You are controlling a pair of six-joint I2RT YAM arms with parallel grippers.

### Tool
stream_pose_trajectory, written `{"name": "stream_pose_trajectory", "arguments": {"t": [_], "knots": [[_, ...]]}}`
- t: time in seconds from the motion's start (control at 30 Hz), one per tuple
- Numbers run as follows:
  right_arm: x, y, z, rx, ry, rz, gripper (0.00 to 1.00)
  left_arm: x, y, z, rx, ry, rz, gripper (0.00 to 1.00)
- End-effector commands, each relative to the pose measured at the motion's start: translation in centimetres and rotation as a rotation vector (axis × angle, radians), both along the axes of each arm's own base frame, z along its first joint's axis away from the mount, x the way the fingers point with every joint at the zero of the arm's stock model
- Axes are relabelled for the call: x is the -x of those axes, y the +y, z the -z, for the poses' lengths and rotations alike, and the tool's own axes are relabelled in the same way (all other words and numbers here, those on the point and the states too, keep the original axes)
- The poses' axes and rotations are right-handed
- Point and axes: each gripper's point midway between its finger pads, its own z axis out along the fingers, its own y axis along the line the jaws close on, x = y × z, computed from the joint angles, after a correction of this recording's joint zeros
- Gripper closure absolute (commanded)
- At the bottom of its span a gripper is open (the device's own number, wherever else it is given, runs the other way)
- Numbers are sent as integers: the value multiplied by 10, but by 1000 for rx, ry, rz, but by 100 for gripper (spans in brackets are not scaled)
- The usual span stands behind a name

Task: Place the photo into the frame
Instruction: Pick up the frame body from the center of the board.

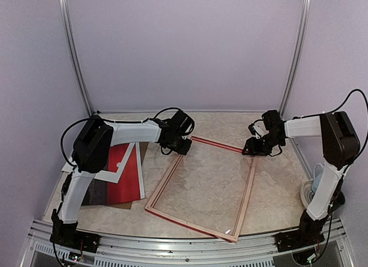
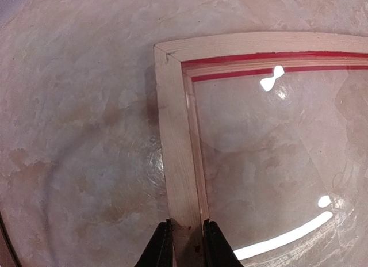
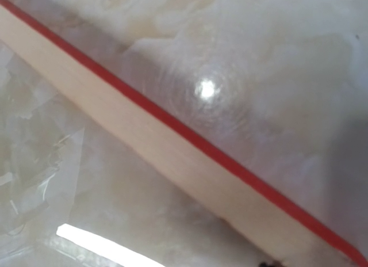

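1. Your left gripper (image 1: 177, 145) has its fingers (image 2: 163, 250) pressed onto both sides of one rail of the large thin rectangular picture frame (image 1: 190, 223) (pale wood back, red face). It pinches the rail just short of the far-left corner.
2. Your right gripper (image 1: 255, 147) sits at the far-right corner. Its own view shows only the rail crossing beneath, so I cannot tell whether it is spread or pinching.
3. This looks like squaring up the frame. Move both ends together and low, or the thin rail may twist.
4. The frame lies back up, directly ahead of your left fingers, and holds only a clear glossy pane (image 2: 276, 163), no print.
5. The glossy red sunset photo (image 1: 129, 183) lies well apart, near-left of your left gripper, with a flat white card mat border (image 1: 127, 162) lying partly over it.
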Motion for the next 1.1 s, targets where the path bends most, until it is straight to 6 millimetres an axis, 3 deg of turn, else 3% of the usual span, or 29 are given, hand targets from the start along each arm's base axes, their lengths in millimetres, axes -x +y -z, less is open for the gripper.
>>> {"name": "stream_pose_trajectory", "arguments": {"t": [0.0, 0.13, 0.23, 0.57, 0.77, 0.93, 1.07], "knots": [[8, -3, 16, 19, 41, -5, 47, -3, 12, 11, -40, -4, -54, 83], [8, -3, 16, 15, 40, -6, 48, -1, 11, 17, -23, 16, -55, 92], [6, -1, 11, 3, 31, -10, 45, 1, 0, 8, 48, 27, -13, 100], [5, 4, -23, -61, -40, 7, 35, 0, -14, -40, 232, 3, 44, 100], [2, -9, -19, 14, -39, 22, 35, 1, -13, -50, 251, 5, 45, 100], [-10, -11, -18, 70, -34, -13, 35, 9, 1, -40, 247, 60, -17, 86], [-21, -16, -17, 125, -48, -26, 35, 27, 17, -37, 239, 100, -63, 77]]}}
